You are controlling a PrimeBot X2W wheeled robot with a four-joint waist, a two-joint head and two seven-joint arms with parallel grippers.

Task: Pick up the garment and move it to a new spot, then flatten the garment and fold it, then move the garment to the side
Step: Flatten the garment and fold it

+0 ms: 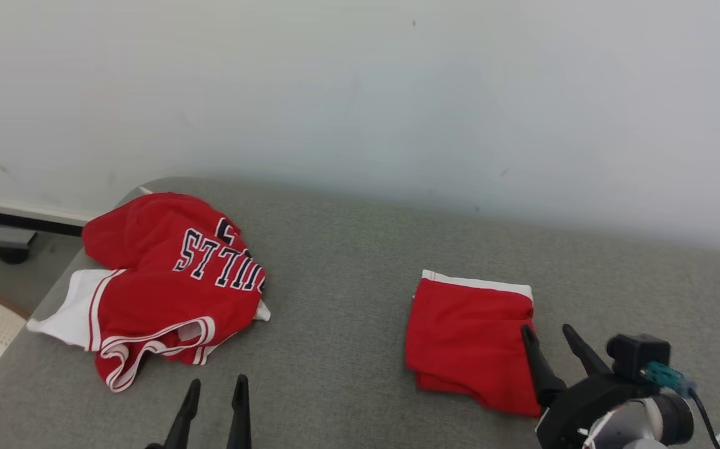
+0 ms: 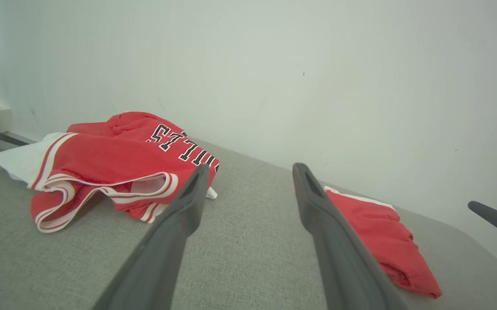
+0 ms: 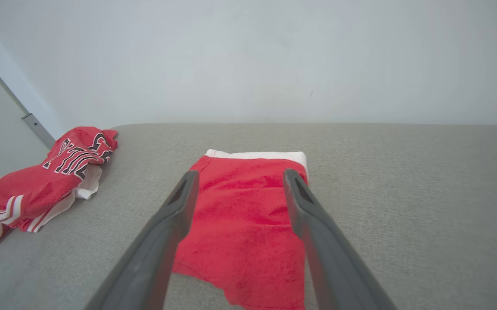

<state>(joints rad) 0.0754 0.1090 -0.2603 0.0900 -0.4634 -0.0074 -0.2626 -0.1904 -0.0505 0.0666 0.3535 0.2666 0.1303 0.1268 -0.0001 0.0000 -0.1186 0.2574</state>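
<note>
Currently you have the folded garment (image 1: 469, 337) lying just below the right gripper (image 1: 546, 328), jaws apart and empty, arm low and angled forward.

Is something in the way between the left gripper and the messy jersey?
No, nothing visible. Just bare grey surface lies between the left gripper and the jersey. The folded shorts sit to the right, by the right gripper.

Bright, even, diffuse light, no glare. Soft shadow under crumpled red-and-white lettered jersey (image 2: 102, 159), left of left gripper (image 2: 252, 168). Its dark fingers (image 2: 175, 232) go soft-focus close up; wide-angle stretch twd edges.
</note>
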